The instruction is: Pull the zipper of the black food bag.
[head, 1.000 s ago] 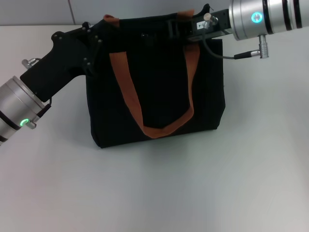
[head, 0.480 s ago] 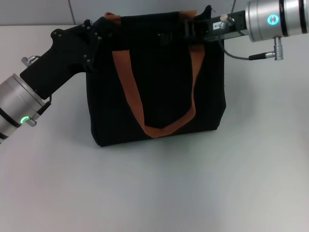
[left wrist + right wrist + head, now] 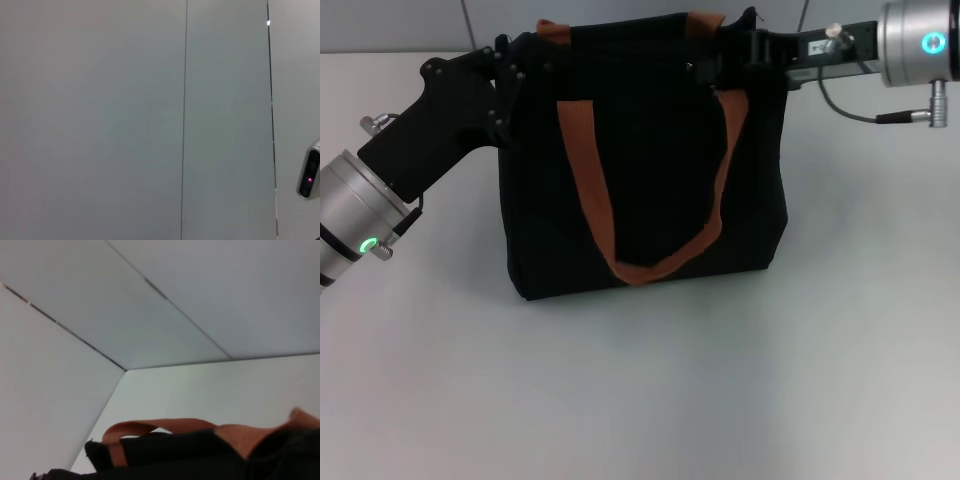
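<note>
The black food bag stands upright mid-table with its orange-brown loop handle hanging down the front. My left gripper is at the bag's top left corner, clamped on the fabric edge there. My right gripper reaches in from the right along the bag's top edge, near its right end. The zipper pull is hidden against the black fabric and gripper. The right wrist view shows the bag's top and its handles from close by. The left wrist view shows wall and a camera device at the right edge.
The bag stands on a white table with open surface in front and to both sides. A grey wall runs behind. The right arm's cable hangs beside the bag's top right corner.
My right gripper has slid rightward along the bag's top edge, from near the middle to the right end. The bag's top has risen slightly. The left gripper has stayed at the left corner.
</note>
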Tool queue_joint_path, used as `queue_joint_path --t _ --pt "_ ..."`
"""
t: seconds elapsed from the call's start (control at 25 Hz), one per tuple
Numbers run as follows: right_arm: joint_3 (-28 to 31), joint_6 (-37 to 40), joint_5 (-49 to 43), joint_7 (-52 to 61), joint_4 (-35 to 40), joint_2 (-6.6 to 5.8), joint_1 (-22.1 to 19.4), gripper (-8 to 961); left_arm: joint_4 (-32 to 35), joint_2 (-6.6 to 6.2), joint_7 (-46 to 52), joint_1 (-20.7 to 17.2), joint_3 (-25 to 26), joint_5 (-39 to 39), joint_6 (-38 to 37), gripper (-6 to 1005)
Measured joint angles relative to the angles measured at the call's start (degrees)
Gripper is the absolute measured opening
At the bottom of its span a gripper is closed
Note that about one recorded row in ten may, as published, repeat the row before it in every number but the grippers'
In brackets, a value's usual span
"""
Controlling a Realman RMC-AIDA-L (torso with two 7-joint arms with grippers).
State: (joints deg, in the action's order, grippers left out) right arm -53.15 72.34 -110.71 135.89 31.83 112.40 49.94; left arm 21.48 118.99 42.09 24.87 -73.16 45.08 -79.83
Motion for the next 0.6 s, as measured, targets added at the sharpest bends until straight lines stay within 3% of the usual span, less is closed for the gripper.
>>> queue_joint_path --t 0.44,0.6 --pt "5.2 2.9 0.7 -0.9 2.1 -0.64 -4.4 0 -0.1 0.02 0.0 0.1 0.1 0.0 0.4 94" --pt "10.7 6.6 7.4 -6.5 2.2 -0.35 -7.2 -1 -0.1 0.04 0.0 0.5 0.1 -0.1 1.1 95"
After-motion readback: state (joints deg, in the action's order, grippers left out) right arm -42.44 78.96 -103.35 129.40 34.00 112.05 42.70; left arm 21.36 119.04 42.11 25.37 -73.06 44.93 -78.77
